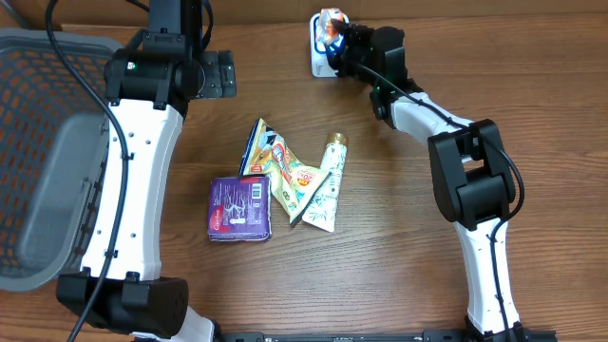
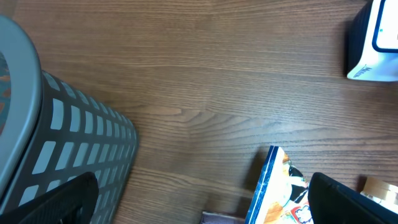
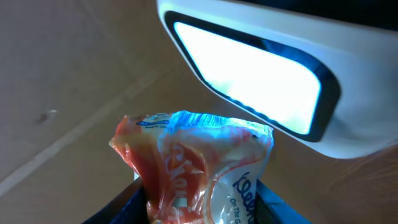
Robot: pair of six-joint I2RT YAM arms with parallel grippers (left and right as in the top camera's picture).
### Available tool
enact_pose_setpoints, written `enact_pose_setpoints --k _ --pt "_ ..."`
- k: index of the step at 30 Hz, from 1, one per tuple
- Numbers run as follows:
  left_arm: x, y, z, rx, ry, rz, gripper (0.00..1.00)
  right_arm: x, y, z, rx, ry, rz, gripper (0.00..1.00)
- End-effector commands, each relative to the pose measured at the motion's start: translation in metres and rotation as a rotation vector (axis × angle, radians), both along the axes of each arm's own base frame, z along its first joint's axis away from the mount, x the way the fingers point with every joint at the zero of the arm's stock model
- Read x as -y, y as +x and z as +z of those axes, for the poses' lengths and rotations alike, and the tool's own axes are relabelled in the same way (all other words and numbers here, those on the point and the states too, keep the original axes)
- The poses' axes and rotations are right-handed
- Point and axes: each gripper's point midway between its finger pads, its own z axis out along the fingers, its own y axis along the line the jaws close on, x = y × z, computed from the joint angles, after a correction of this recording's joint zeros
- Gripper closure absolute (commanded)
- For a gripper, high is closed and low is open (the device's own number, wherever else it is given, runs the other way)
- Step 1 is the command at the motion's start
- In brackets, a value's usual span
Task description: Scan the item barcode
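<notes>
A wooden table (image 1: 380, 275) seen from above. At the far left a grey mesh basket (image 1: 38, 161) stands on the table, probably there to take scanned goods. Just right of it the left tool (image 1: 222, 74) hovers over bare wood with its jaws spread wide and nothing between them, seemingly parked clear of the work. In the middle lie three goods close together: a purple pack (image 1: 239, 207), a crumpled yellow pouch (image 1: 277, 163) overlapping its right side, and a pale tube (image 1: 328, 182) touching the pouch, likely waiting their turn. Bare wood runs between this pile and the basket, and between the pile and the far edge, giving either arm room to pass. Further right, near the far edge, stands a white scanner (image 1: 316, 55) with a lit window. The right tool (image 1: 334, 38) grips an orange and white packet (image 3: 199, 168) between its fingers and holds it just beside that window, blue light falling on the wrapper, so the code can be read; whether the barcode faces the glass cannot be told. The scanner sits close to the far edge, so I judge that any pull-back should come towards the near side.
</notes>
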Motion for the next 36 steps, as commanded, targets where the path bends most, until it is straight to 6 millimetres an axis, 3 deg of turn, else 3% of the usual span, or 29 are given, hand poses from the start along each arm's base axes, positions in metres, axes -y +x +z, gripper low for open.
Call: enact_pose_setpoints --k 1,17,21,23,25,33,36 --pt "-0.004 0.000 0.011 0.026 0.019 -0.002 0.00 -0.009 0.000 0.011 -0.065 0.119 0.009 0.53" --pt "-0.004 0.000 0.011 0.026 0.019 -0.002 0.00 -0.010 -0.001 0.011 -0.065 0.121 0.019 0.49" --pt "-0.004 0.000 0.011 0.026 0.019 -0.002 0.00 0.001 0.005 0.011 -0.035 0.084 -0.011 0.53" --pt "-0.004 0.000 0.011 0.026 0.019 -0.002 0.00 0.007 0.009 0.025 0.108 -0.018 0.010 0.62" --pt "-0.004 0.000 0.011 0.026 0.019 -0.002 0.00 0.011 0.010 0.050 0.299 -0.100 0.044 0.63" --pt "-0.004 0.000 0.011 0.026 0.019 -0.002 0.00 0.027 -0.008 0.123 0.642 -0.228 0.185 0.73" --pt "-0.004 0.000 0.011 0.026 0.019 -0.002 0.00 0.036 -0.013 0.128 0.724 -0.437 0.246 0.77"
